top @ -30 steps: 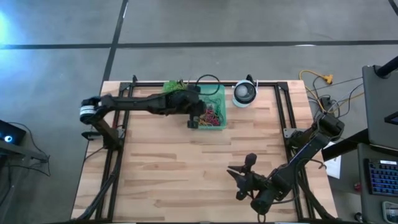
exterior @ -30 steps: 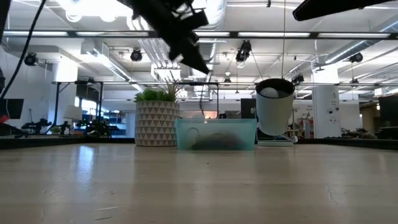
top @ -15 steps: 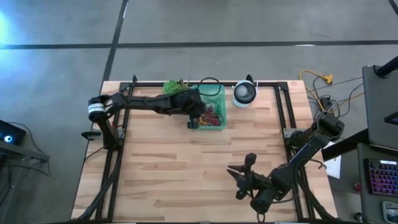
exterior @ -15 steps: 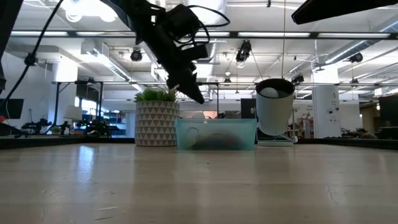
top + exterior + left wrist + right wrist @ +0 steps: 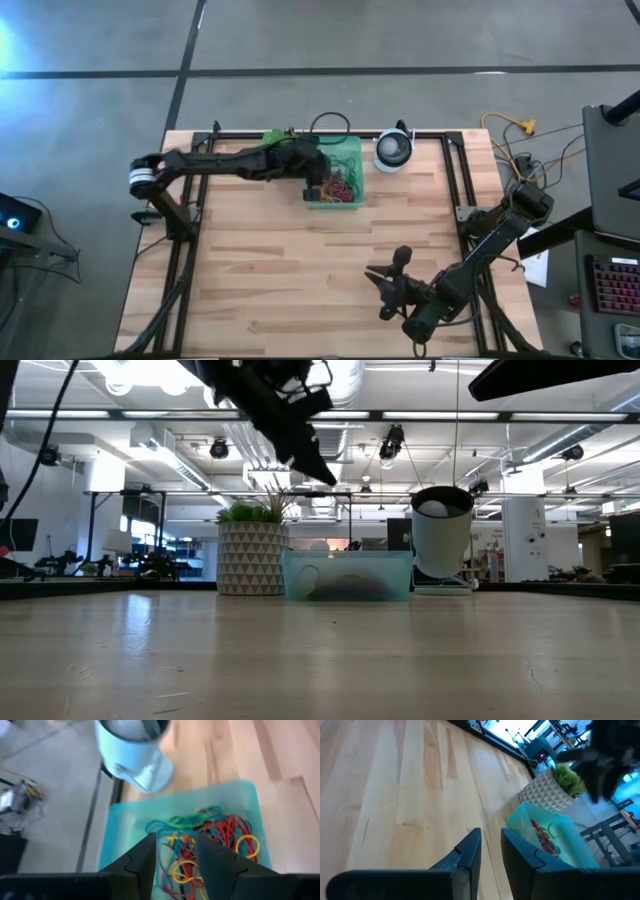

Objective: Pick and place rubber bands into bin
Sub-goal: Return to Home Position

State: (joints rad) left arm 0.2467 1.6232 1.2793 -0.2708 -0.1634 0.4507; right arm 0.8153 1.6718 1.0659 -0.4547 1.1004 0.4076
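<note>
The bin (image 5: 357,160) stood at the far edge of the bench (image 5: 270,270), about midway along it; a white pot with a green plant (image 5: 252,555) stood just beside it on the left, and a round white-and-dark device (image 5: 393,150) was near it on the right; the rubber bands (image 5: 220,835) lay heaped inside the bin in a loose tangle of red, yellow, green and blue loops, mostly toward its near and right part; no band showed on the bare wood around it.

The left gripper (image 5: 314,188) reached across from the left side of the bench and hung over the bin's left edge; in the low view it was held high, above the top of the plant, tilted with its tip pointing down toward the bin and touching nothing; its fingers (image 5: 145,855) were parted by a modest gap, through which the bands in the bin could be seen, and they held nothing.

The right gripper (image 5: 491,836) waited at the near right of the bench, well apart from the bin, pointing across the wood toward the left; its fingers (image 5: 470,850) stood close together with only a narrow gap between them, and nothing was between them; its wrist view looked over bare planks to the bin and the pot farther off.
</note>
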